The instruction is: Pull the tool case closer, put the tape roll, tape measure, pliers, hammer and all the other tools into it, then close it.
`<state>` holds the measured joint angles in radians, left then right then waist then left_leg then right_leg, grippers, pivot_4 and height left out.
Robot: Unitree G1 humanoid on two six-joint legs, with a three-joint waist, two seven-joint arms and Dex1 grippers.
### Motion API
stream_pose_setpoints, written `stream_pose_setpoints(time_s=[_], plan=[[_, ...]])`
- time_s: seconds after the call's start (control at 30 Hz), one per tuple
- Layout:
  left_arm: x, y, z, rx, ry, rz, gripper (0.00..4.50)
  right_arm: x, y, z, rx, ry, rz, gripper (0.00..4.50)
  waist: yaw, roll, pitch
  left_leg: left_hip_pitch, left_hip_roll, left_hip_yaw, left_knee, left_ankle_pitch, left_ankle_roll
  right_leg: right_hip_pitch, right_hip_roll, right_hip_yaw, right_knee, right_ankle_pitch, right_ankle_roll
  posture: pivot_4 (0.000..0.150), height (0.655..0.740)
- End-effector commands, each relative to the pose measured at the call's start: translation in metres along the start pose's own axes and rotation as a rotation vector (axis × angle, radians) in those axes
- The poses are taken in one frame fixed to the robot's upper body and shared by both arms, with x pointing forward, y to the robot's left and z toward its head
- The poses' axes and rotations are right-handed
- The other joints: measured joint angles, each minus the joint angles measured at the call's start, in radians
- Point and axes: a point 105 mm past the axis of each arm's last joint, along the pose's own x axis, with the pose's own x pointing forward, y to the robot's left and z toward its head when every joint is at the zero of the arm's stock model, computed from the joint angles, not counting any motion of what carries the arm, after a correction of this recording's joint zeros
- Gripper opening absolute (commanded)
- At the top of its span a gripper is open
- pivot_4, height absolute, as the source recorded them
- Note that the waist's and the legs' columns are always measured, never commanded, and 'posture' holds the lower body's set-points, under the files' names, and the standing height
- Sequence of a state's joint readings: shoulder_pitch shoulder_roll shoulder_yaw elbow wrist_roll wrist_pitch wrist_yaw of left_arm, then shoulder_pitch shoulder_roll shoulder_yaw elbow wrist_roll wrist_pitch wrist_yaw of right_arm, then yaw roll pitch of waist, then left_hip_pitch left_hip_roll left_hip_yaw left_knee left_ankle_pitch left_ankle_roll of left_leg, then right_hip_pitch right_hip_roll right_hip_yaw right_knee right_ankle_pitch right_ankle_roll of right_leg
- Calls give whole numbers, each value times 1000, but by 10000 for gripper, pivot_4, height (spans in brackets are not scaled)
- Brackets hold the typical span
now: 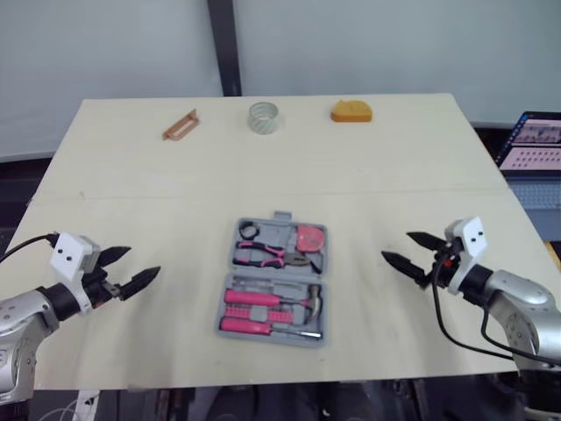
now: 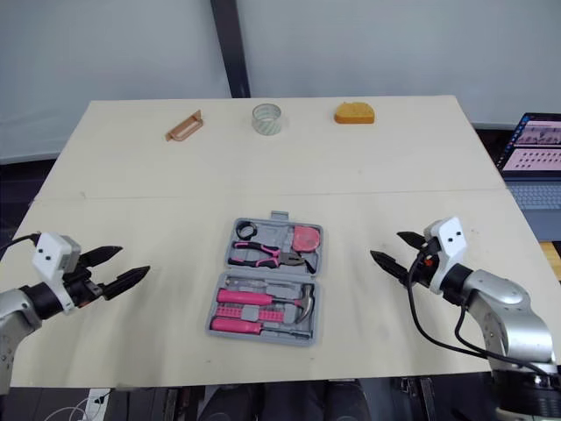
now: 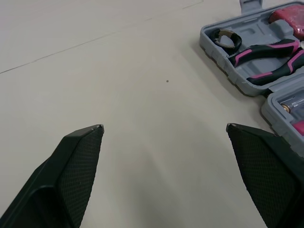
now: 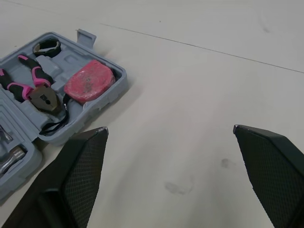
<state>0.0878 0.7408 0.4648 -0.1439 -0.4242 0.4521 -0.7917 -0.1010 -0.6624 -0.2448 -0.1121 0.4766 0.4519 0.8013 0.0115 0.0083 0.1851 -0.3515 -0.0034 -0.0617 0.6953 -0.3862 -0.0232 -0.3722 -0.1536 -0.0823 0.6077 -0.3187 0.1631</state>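
Closing step, as judged: tool case (image 1: 278, 231) lay open near the front of the worktop (image 1: 131, 167), pliers (image 1: 270, 255) and hammer (image 1: 302, 306) seated, between left tool (image 1: 145, 260) and right tool (image 1: 396, 245), both spread wide and empty; one half would best be folded slowly about the middle hinge.

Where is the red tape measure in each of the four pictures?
Left eye view: tape measure in the far half of the open case, on the robot's right side.
Right eye view: tape measure in the same corner.
Left wrist view: tape measure beyond the pliers' handles.
Right wrist view: tape measure beside the pliers' head.
Shared landmark: the pink-handled pliers.
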Motion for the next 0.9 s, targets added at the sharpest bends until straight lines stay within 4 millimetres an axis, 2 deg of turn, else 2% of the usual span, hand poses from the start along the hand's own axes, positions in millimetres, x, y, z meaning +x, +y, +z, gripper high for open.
stream_pose_setpoints(time_s=[0.03, 0.3, 0.53, 0.57, 0.63, 0.67, 0.7, 0.9], plan=[[1, -3, 9, 17, -23, -5, 44429, -5, 1, 12, -17, -29, 7, 45000, -9, 0, 0, 0, -1, -5, 0, 0, 0, 2, -1, -4, 1, 0, 0, 1500, 7400], [3, -4, 10, 18, -19, -12, 44429, -4, 5, 12, -9, -17, 21, 45000, -13, 0, 0, 0, 1, 2, 1, 1, -1, -4, -1, -3, 2, 0, 0, 1500, 7400], [6, -9, 11, 19, -23, -22, 44429, -3, 7, 15, -28, -15, 39, 45000, -15, 2, 0, -2, -1, -1, -1, 1, -1, 0, -1, -4, 1, 0, 0, 1500, 7400], [6, -9, 11, 18, -23, -22, 44429, -2, 6, 15, -32, -15, 35, 45000, -20, 1, 0, -4, -6, -13, -6, 5, 1, 13, -10, -21, -5, -1, 0, 1500, 7400], [6, -9, 11, 16, -22, -21, 44429, -1, 4, 14, -36, -5, 20, 45000, -32, 4, -1, -1, -18, -32, -16, 14, 4, 27, -24, -45, -10, -1, 0, 1500, 7400], [5, -9, 11, 15, -21, -22, 44429, -1, 5, 14, -35, -1, 21, 45000, -27, 3, -1, 6, -20, -35, -15, 16, 3, 21, -25, -43, -5, 0, -1, 1500, 7400], [5, -9, 11, 15, -20, -22, 44429, -1, 5, 13, -36, 4, 22, 45000, -20, 3, -1, 5, -20, -33, -13, 15, 3, 19, -25, -39, 1, 0, -1, 1500, 7400], [7, -11, 11, 14, -17, -28, 44429, -1, 7, 11, -34, 14, 29, 45000, -8, 3, -1, 1, -20, -27, -13, 17, 1, 13, -24, -33, -3, 0, 0, 1500, 7400]])
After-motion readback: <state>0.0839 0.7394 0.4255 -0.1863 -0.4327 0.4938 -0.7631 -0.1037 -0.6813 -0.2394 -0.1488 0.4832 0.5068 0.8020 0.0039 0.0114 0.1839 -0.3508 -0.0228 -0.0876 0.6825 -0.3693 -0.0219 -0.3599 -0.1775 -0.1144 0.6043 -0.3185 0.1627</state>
